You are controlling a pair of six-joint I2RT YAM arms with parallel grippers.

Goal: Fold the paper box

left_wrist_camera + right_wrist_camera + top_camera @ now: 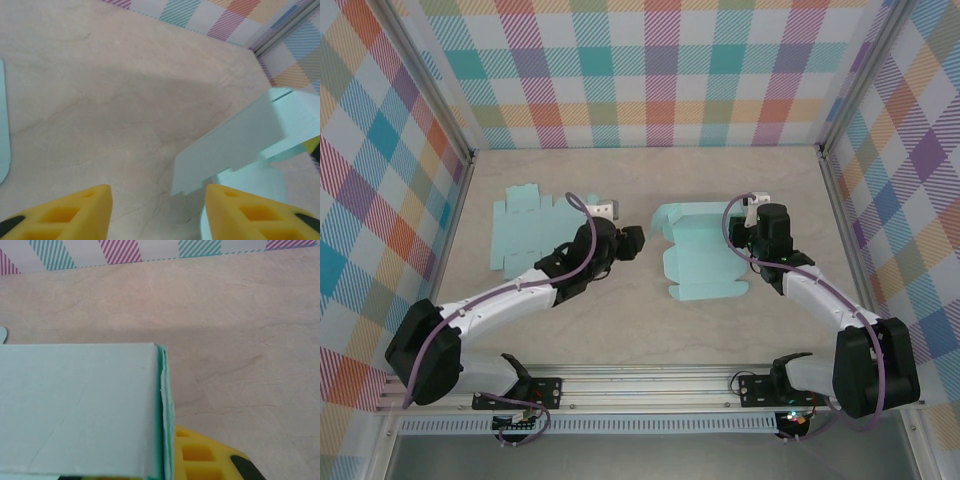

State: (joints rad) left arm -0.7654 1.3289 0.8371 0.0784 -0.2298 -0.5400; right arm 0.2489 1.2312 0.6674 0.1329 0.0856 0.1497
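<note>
The half-folded teal paper box [705, 255] lies at the middle right of the table, with one flap [235, 145] raised. My right gripper [757, 232] is shut on the box's right wall [80, 405]. One yellow finger [205, 455] shows outside that wall; the other is hidden behind the panel. My left gripper [638, 242] sits just left of the box and is open. Its yellow fingers [95, 205] stand apart over bare table. The raised flap's corner hangs just ahead of its right finger, and I cannot tell whether they touch.
A second, flat teal box blank [525, 230] lies at the back left, and its edge [2, 125] appears at the left of the left wrist view. Plaid walls [650, 70] enclose the table on three sides. An aluminium rail [650, 385] runs along the near edge.
</note>
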